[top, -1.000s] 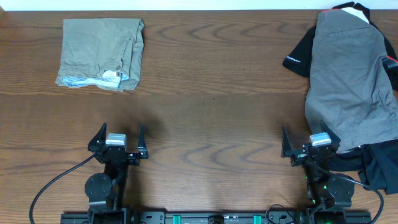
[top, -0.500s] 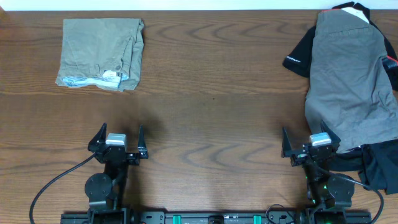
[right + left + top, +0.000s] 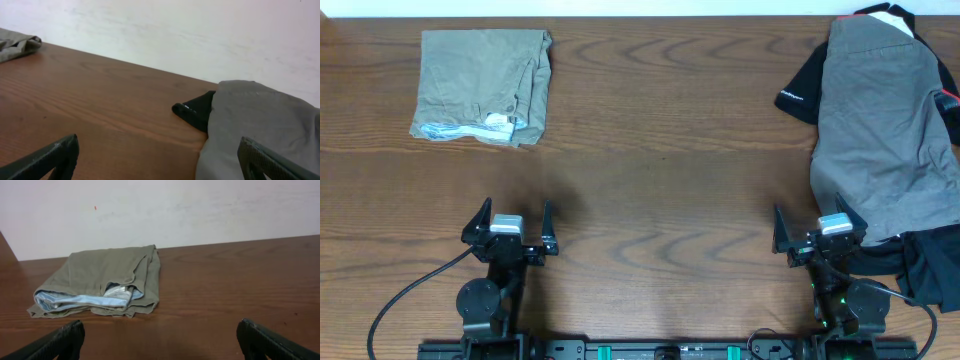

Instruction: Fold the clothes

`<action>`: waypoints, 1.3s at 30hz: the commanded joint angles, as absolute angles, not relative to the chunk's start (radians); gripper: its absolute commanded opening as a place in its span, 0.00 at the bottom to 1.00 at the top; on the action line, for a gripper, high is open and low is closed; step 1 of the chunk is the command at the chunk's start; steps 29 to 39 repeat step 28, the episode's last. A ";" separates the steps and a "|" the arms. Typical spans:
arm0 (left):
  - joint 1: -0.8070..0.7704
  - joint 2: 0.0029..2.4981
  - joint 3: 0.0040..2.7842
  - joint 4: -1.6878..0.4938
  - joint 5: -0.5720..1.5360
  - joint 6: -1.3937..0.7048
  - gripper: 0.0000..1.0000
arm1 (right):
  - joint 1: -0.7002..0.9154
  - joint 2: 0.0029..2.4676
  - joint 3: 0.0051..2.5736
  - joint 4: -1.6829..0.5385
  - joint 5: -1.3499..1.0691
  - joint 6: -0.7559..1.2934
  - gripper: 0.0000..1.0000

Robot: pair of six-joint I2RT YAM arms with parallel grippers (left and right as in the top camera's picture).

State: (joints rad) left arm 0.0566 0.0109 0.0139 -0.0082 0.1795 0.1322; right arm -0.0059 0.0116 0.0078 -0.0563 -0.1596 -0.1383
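Observation:
The khaki-beige shorts point(image 3: 482, 87) lie folded in a compact rectangle at the far left of the table, whitish lining showing at the near edge. They also show in the left wrist view point(image 3: 102, 282), and a corner shows in the right wrist view point(image 3: 17, 44). My left gripper point(image 3: 510, 222) is open and empty near the front edge, well short of the shorts; its fingers frame bare wood in the left wrist view point(image 3: 160, 342). My right gripper point(image 3: 818, 225) is open and empty at the front right point(image 3: 160, 160).
A darker grey garment point(image 3: 885, 130) lies on a black garment point(image 3: 805, 85) at the far right, reaching the right gripper's side; both show in the right wrist view, grey point(image 3: 260, 130) and black point(image 3: 197, 111). More black fabric point(image 3: 930, 265) lies at the front right. A white wall point(image 3: 160, 210) rises behind the table.

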 commanded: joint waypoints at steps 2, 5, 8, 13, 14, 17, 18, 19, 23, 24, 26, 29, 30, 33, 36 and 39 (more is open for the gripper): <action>0.053 0.004 0.004 -0.056 0.190 0.141 0.98 | 0.003 0.005 0.006 -0.060 -0.161 -0.124 0.99; 0.053 0.004 0.004 -0.056 0.190 0.141 0.98 | 0.003 0.005 0.006 -0.060 -0.161 -0.124 0.99; 0.053 0.004 0.004 -0.056 0.190 0.141 0.98 | 0.003 0.005 0.006 -0.060 -0.161 -0.124 0.99; 0.053 0.004 0.004 -0.056 0.190 0.141 0.98 | 0.003 0.005 0.006 -0.060 -0.161 -0.124 0.99; 0.053 0.004 0.004 -0.056 0.190 0.141 0.98 | 0.003 0.005 0.006 -0.060 -0.161 -0.124 0.99; 0.053 0.004 0.004 -0.056 0.190 0.141 0.98 | 0.003 0.005 0.006 -0.060 -0.161 -0.124 0.99; 0.053 0.004 0.004 -0.056 0.190 0.141 0.98 | 0.003 0.005 0.006 -0.060 -0.161 -0.124 0.99; 0.053 0.004 0.004 -0.056 0.190 0.141 0.98 | 0.003 0.005 0.006 -0.060 -0.161 -0.124 0.99; 0.053 0.004 0.004 -0.056 0.190 0.141 0.98 | 0.003 0.005 0.006 -0.060 -0.161 -0.124 0.99; 0.053 0.004 0.004 -0.056 0.190 0.141 0.98 | 0.003 0.005 0.006 -0.060 -0.161 -0.124 0.99; 0.053 0.004 0.004 -0.056 0.190 0.141 0.98 | 0.003 0.005 0.006 -0.060 -0.161 -0.124 0.99; 0.053 0.004 0.004 -0.056 0.190 0.141 0.98 | 0.003 0.005 0.006 -0.060 -0.161 -0.124 0.99; 0.053 0.004 0.004 -0.056 0.190 0.141 0.98 | 0.003 0.005 0.006 -0.060 -0.161 -0.124 0.99; 0.053 0.004 0.004 -0.056 0.190 0.141 0.98 | 0.003 0.005 0.006 -0.060 -0.161 -0.124 0.99; 0.053 0.004 0.004 -0.056 0.190 0.141 0.98 | 0.003 0.005 0.006 -0.060 -0.161 -0.124 0.99; 0.053 0.004 0.004 -0.056 0.190 0.141 0.98 | 0.003 0.005 0.006 -0.060 -0.161 -0.124 0.99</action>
